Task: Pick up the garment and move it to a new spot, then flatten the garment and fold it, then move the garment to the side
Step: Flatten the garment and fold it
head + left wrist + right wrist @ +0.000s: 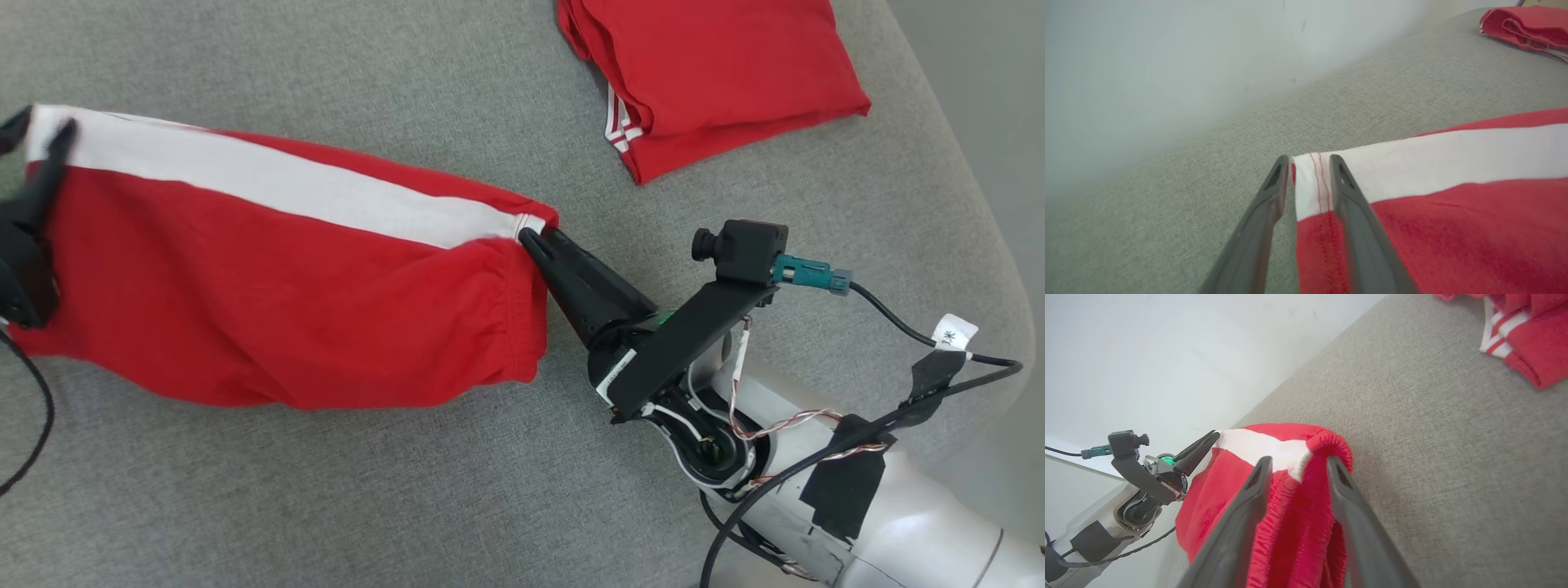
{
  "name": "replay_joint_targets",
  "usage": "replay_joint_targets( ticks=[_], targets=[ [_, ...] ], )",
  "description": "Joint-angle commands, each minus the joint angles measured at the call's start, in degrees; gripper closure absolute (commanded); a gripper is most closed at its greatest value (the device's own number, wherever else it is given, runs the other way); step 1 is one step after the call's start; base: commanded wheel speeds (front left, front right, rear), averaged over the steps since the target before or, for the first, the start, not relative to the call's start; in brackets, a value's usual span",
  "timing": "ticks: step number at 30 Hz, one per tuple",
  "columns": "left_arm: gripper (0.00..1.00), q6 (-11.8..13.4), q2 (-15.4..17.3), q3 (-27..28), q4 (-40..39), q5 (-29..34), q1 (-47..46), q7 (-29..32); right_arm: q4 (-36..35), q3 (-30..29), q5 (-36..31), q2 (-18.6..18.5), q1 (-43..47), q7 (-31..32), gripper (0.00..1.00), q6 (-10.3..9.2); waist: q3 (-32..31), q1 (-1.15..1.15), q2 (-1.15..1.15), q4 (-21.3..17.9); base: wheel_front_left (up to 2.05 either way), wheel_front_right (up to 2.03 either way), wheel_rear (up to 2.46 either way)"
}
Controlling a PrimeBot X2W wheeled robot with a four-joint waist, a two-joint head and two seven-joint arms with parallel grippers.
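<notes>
The garment is a pair of red shorts with a white side stripe, lying stretched out flat on the grey cushioned surface. My left gripper is at its leg hem at the far left. In the left wrist view its fingers stand apart on either side of the white hem corner of the garment. My right gripper points at the elastic waistband end. Its fingers are parted around the bunched waistband, not pinching it. The left gripper also shows at the far hem.
A second red garment, folded, with thin white stripes, lies at the back right. The surface's rounded edge runs down the right side. Cables trail from my right forearm.
</notes>
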Motion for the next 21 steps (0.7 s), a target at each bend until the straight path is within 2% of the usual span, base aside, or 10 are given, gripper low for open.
replay_joint_targets(
  ticks=[1, 9, 13, 16, 21],
  targets=[
    [0.0, 0.07, -0.29, -1.05, 0.74, -0.73, 0.17, -1.5, 0.13, 0.51, 0.13, -0.79, -0.02, -0.07, 0.0, 0.0, -1.34, 0.01, -0.01, 0.65, 0.0, 0.0, 0.0],
    [0.0, 0.06, -1.04, -2.43, 1.72, -2.55, 2.94, -7.07, 0.09, 1.59, -1.88, -4.46, 2.38, -0.61, 0.0, 0.01, -5.44, 0.01, -0.01, 2.37, 0.0, 0.0, 0.0],
    [0.0, 0.74, -1.42, -1.54, 1.27, -3.63, 6.03, -10.4, -0.6, -0.48, -5.62, -7.11, 4.75, -1.33, 0.0, 0.0, -8.42, 0.01, -0.01, 3.47, 0.0, 0.0, 0.0],
    [0.0, 2.4, -1.54, -0.57, 0.11, -4.17, 9.09, -11.73, -1.43, -6.15, -10.16, -7.26, 7.5, -1.56, 0.0, 0.01, -10.15, 0.01, -0.01, 4.12, 0.0, 0.0, 0.0],
    [0.0, 6.46, -1.83, 2.52, -3.13, -4.75, 14.68, -12.8, -4.22, -18.82, -22.02, -4.9, 15.49, -1.58, 0.0, 0.0, -12.35, 0.01, -0.01, 5.23, 0.0, 0.0, 0.0]
  ],
)
